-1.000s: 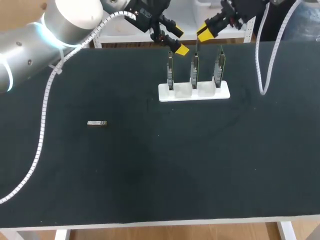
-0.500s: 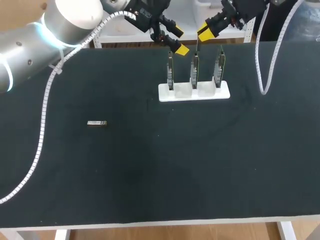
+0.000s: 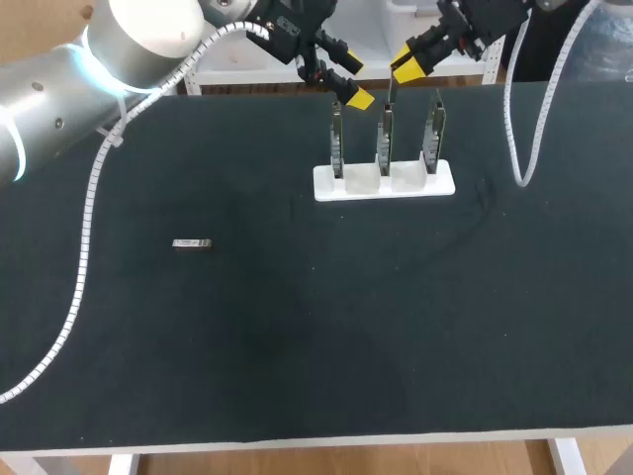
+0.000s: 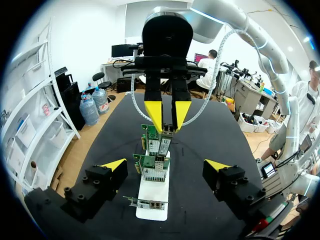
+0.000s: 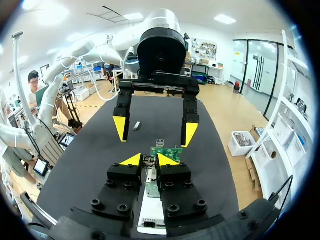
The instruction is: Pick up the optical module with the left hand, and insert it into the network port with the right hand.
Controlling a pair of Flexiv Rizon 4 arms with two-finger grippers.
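The optical module (image 3: 192, 243), a small silver bar, lies flat on the black table (image 3: 297, 336) at the left, far from both grippers; it also shows in the right wrist view (image 5: 136, 126). A white stand (image 3: 445, 181) holds three upright network cards (image 3: 384, 134). My left gripper (image 3: 354, 81) hangs open just above and behind the left card, its own view (image 4: 165, 165) looking along the card row. My right gripper (image 3: 404, 65) hovers over the middle and right cards, fingertips nearly together (image 5: 148, 160), with another small silver module held between them.
The left arm's white cable (image 3: 84, 247) droops over the table's left side. The right arm's cable (image 3: 519, 148) hangs over the back right. The stand (image 4: 152, 192) sits near the table's far edge.
The right gripper has barely moved. The left arm, the module and the stand have not moved.
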